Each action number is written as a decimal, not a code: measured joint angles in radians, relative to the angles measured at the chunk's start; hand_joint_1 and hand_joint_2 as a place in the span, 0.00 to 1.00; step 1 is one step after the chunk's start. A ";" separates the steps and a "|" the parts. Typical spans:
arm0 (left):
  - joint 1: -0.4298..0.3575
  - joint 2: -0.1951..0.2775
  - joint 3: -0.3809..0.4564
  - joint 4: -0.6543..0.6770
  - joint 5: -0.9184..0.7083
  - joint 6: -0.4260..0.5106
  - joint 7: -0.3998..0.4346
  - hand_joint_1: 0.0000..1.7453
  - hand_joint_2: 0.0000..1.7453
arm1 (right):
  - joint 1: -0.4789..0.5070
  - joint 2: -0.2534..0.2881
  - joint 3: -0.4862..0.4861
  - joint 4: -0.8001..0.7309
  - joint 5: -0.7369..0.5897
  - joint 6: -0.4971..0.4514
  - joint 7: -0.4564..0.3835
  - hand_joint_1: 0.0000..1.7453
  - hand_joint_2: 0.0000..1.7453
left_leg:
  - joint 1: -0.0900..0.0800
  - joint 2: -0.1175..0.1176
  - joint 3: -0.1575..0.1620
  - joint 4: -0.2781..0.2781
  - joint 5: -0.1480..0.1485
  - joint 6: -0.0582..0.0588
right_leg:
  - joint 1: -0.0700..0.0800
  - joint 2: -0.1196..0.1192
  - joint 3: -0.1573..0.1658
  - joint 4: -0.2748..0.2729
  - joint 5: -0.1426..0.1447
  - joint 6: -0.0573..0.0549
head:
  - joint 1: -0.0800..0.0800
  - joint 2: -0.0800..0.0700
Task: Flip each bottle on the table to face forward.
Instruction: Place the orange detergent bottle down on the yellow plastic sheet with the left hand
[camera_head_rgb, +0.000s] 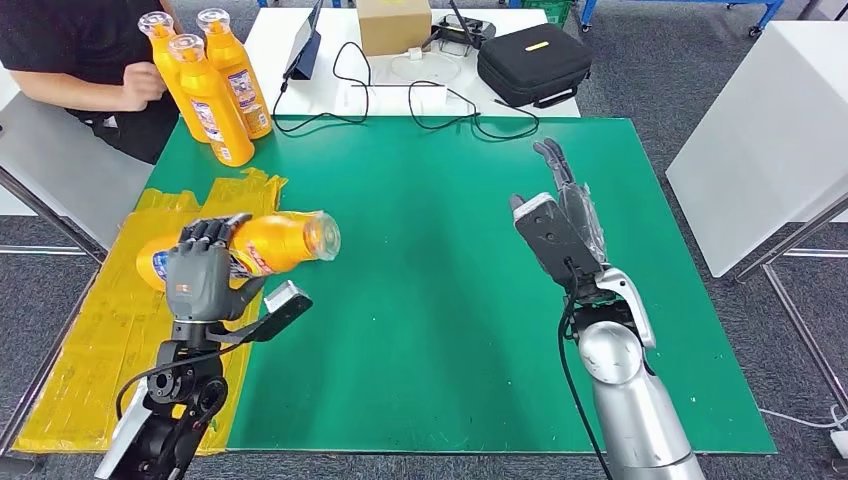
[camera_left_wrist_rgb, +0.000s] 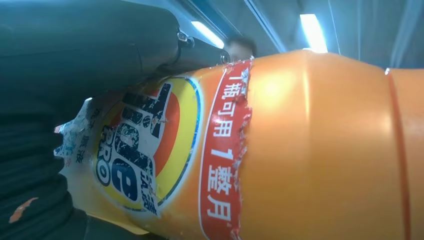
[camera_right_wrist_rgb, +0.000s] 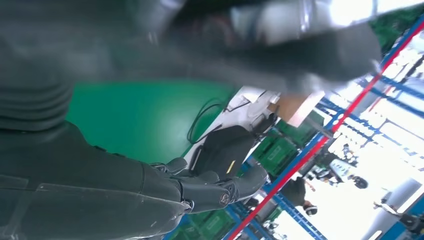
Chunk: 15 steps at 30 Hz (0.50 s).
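A: An orange bottle is held on its side in the left hand, fingers wrapped round the labelled body; it is carried above the yellow sheet at the green table's left edge, cap end toward the middle.

B: And progress?

A: Three bottles are stood upright at the far left corner, beside a person; this one is judged unfinished.

B: Room to move?

A: The green centre is left open. The right hand is held with fingers extended, nothing gripped, nearer the right edge.
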 joint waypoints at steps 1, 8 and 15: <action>0.003 0.004 -0.002 0.034 -0.022 -0.006 0.005 1.00 1.00 | 0.004 -0.006 0.000 -0.008 -0.011 0.004 -0.004 0.00 0.00 | 0.000 0.000 0.000 0.000 0.000 0.000 | 0.000 0.000 0.000 0.000 0.000 0.000 | 0.000 0.000; 0.008 0.029 -0.044 0.284 -0.136 -0.046 0.042 0.51 0.75 | 0.013 -0.036 0.000 -0.026 -0.062 0.020 -0.023 0.00 0.00 | 0.000 0.000 0.000 0.000 0.000 0.000 | 0.000 0.001 0.000 0.000 0.000 0.000 | 0.000 0.000; -0.057 0.051 -0.066 0.466 -0.195 -0.028 0.133 0.00 0.00 | 0.034 -0.059 0.002 -0.030 -0.087 0.031 -0.027 0.00 0.00 | 0.000 -0.002 0.003 0.000 0.000 0.000 | 0.000 -0.001 0.004 0.000 0.000 0.000 | 0.000 0.000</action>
